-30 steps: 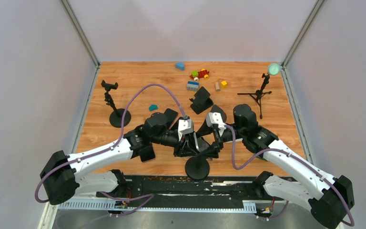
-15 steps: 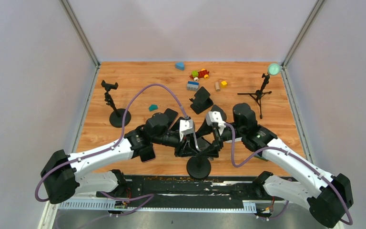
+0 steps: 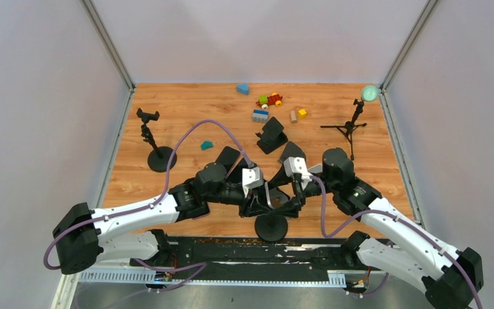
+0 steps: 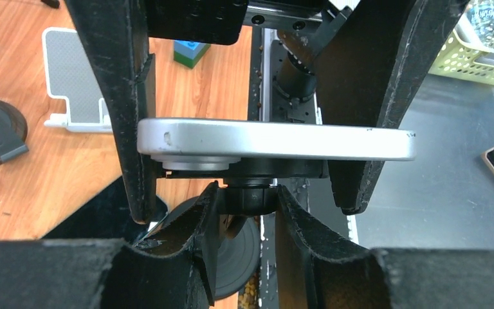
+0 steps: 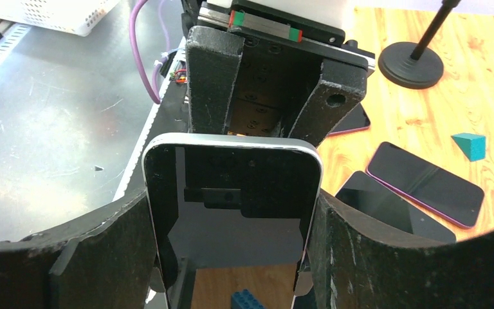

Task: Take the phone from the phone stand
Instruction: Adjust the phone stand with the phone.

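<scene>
The phone (image 5: 231,193), silver-edged with a dark screen, sits on the head of the black phone stand (image 3: 271,226) near the table's front edge. My right gripper (image 5: 233,206) is shut on the phone's two long sides. From the left wrist view the phone (image 4: 276,138) shows edge-on, resting on the stand's clamp. My left gripper (image 4: 244,193) is shut on the stand's round neck just under the clamp. From above, the left gripper (image 3: 255,199) and right gripper (image 3: 294,193) meet over the stand's round base.
A second phone stand (image 3: 157,151) stands at the left and a small tripod (image 3: 350,125) at the right. Toy blocks (image 3: 267,103) lie at the back. Two phones (image 5: 424,183) lie flat on the wood, next to a teal block (image 5: 469,145).
Both arms have shifted a little to the right and toward the front edge, and the stand's base has slid slightly right with them. Both grips are unchanged.
</scene>
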### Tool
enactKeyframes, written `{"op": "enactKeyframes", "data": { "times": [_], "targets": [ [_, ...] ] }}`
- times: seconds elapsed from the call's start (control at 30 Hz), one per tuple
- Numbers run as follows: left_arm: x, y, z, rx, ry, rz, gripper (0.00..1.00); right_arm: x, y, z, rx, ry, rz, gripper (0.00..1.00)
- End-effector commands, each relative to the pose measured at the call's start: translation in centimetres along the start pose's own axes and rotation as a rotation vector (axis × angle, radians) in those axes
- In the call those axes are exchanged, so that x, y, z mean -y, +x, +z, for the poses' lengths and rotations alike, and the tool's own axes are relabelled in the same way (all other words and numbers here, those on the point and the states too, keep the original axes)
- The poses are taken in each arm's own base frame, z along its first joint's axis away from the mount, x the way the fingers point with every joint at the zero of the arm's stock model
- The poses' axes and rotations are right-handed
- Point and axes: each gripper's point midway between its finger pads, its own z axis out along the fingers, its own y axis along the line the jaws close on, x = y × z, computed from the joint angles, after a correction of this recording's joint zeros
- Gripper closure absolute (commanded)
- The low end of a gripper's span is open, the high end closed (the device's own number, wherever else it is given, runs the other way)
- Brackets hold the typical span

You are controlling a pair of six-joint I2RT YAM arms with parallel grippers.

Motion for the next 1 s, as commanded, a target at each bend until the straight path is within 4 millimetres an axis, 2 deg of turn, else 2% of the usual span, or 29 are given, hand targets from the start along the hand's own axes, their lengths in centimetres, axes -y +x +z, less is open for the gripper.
{"op": "enactKeyframes", "data": {
  "times": [0.0,0.13,0.27,0.53,0.7,0.97],
  "targets": [
    [1.1,-2.7,1.9,0.13,0.051,0.046,1.0,1.9,0.5,-0.1,-0.003,0.16,-0.012,1.0],
    [0.6,-2.4,2.6,0.128,0.042,0.035,1.0,0.9,0.3,-0.4,0.015,0.156,0.0,1.0],
    [0.1,-2.6,2.9,0.127,0.021,0.032,1.0,0.1,1.2,-0.5,0.013,0.144,0.031,1.0],
    [-0.8,-2.2,3.1,0.114,-0.023,0.016,1.0,-2.2,1.5,0.5,0.015,0.128,0.034,1.0],
    [-1.3,-2.3,2.7,0.118,-0.046,0.009,1.0,-2.9,0.5,0.2,0.042,0.143,0.006,1.0],
    [-2.6,-2.6,1.4,0.142,-0.093,-0.008,1.0,-4.3,0.1,-0.6,0.061,0.123,0.018,1.0]
  ]
}}
